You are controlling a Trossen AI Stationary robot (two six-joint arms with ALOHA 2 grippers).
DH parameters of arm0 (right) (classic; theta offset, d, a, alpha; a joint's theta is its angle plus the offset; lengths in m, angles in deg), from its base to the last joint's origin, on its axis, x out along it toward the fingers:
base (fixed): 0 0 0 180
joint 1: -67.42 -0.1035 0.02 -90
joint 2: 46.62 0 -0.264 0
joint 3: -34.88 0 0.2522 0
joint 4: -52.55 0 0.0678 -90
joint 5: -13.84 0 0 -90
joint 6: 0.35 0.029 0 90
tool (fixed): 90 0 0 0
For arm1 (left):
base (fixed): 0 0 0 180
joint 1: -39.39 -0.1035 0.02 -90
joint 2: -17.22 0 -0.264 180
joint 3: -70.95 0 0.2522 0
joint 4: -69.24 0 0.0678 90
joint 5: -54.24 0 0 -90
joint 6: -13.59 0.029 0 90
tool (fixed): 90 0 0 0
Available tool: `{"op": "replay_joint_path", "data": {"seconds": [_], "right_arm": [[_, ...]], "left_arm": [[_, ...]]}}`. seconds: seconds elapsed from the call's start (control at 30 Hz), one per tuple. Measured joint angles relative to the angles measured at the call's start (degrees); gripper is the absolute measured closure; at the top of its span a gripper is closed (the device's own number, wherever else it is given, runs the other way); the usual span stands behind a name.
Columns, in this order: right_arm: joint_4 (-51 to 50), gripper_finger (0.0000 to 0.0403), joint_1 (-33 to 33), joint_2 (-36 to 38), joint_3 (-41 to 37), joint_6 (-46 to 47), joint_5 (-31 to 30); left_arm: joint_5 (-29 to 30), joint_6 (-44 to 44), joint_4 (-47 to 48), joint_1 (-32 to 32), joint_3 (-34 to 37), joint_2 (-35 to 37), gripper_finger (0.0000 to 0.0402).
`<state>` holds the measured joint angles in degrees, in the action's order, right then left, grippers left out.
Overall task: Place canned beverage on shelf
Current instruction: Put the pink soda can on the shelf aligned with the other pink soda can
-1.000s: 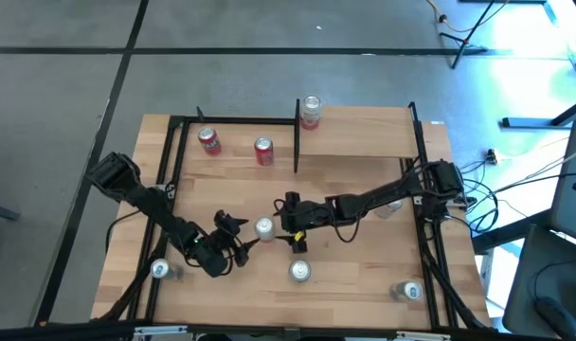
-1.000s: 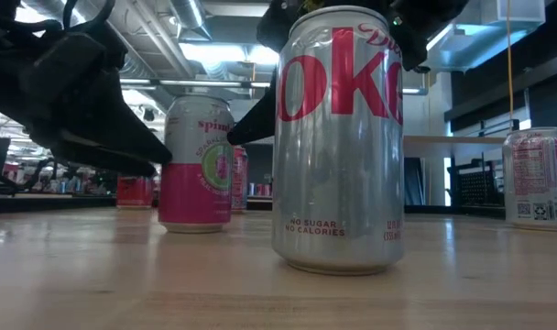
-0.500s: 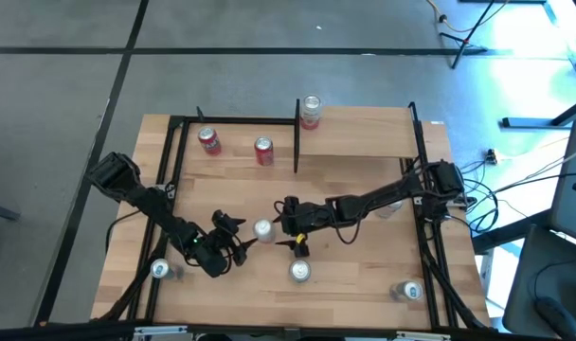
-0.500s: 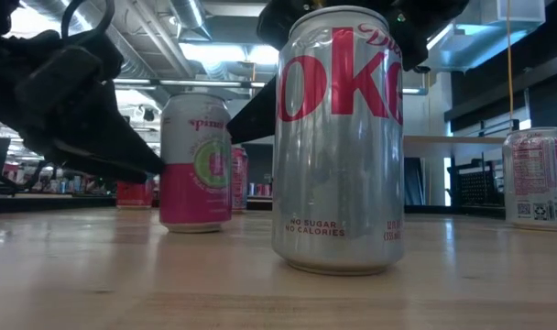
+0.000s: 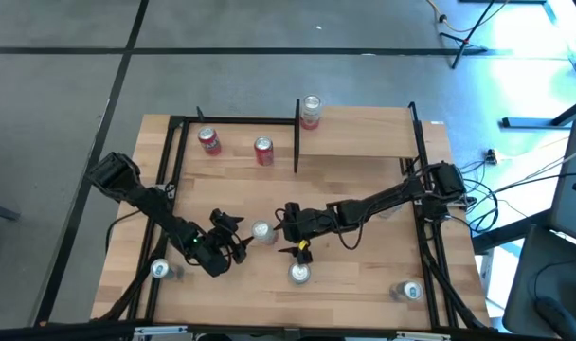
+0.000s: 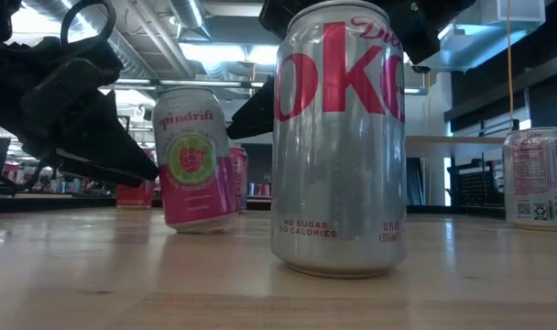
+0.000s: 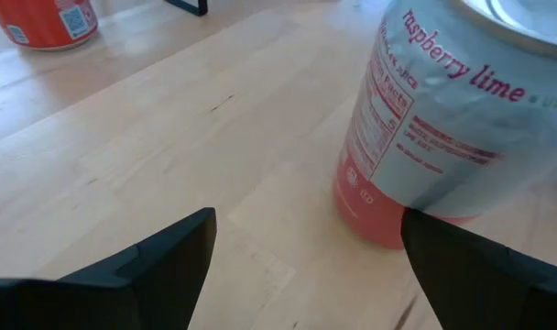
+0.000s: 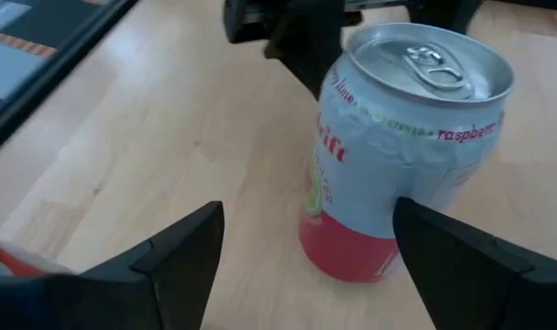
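can (image 5: 261, 230): pink-and-silver raspberry lime, tilted, mid-table
lid: unopened
shelf (image 5: 354, 133): raised light-wood board, black posts, table's far edge, well apart

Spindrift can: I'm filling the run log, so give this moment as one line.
Spindrift can tilted, mid-table | left gripper open beside it | right gripper open, opposite side | shelf holds one can

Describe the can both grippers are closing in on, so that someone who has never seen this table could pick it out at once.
On the butcher-block tabletop, look near the middle, in front of the raised shelf. There the left gripper and right gripper face each other with the Spindrift can between them. Unlike the Diet Coke can nearby, it is pink-bottomed, labelled raspberry lime, and tilted.
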<state>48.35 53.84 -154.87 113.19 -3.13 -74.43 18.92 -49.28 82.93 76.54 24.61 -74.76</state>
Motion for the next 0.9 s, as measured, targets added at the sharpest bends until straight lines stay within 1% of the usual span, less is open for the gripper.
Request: {"op": "replay_joint_path", "data": {"seconds": [0.2, 0.37, 0.5, 0.63, 0.67, 0.73, 0.83, 0.9], "right_arm": [[-2.82, 0.0091, 0.02, 0.73, -0.02, -0.43, -5.76], [-7.03, 0.0091, 0.04, 3.63, -0.04, -2.34, -9.96], [-7.6, 0.0091, 0.04, 5.97, -0.04, -6.12, -10.16], [-4.1, 0.0091, 0.07, 7.96, 0.04, -8.99, -10.2], [-3.53, 0.009, 0.07, 8.11, 0.04, -10.79, -10.05], [-4.07, 0.0086, 0.08, 8.27, 0.03, -15.74, -7.8], [-2.84, 0.0074, 0.12, 8.25, -0.02, -16.55, -4.63], [-1.39, 0.0063, 0.45, 8.0, 0.02, -16.47, -6.0]], "left_arm": [[-0.07, -0.01, -0.58, -0.08, -0.04, 0.04, 0.0056], [-0.59, 0.22, -0.51, -0.02, -0.07, 0.07, 0.0056], [-0.78, 0.28, -0.3, -0.02, -0.07, 0.07, 0.0056], [-1.01, 0.39, -0.33, 0.0, -0.07, 0.07, 0.0056], [-1.02, 0.39, -0.33, 0.0, -0.07, 0.07, 0.0056], [-1.05, 0.4, -0.36, 0.0, -0.07, 0.07, 0.0056], [-1.23, 0.42, -0.32, 0.04, -0.07, 0.07, 0.0056], [-1.25, 0.42, -0.4, 0.04, -0.07, 0.07, 0.0056]]}}
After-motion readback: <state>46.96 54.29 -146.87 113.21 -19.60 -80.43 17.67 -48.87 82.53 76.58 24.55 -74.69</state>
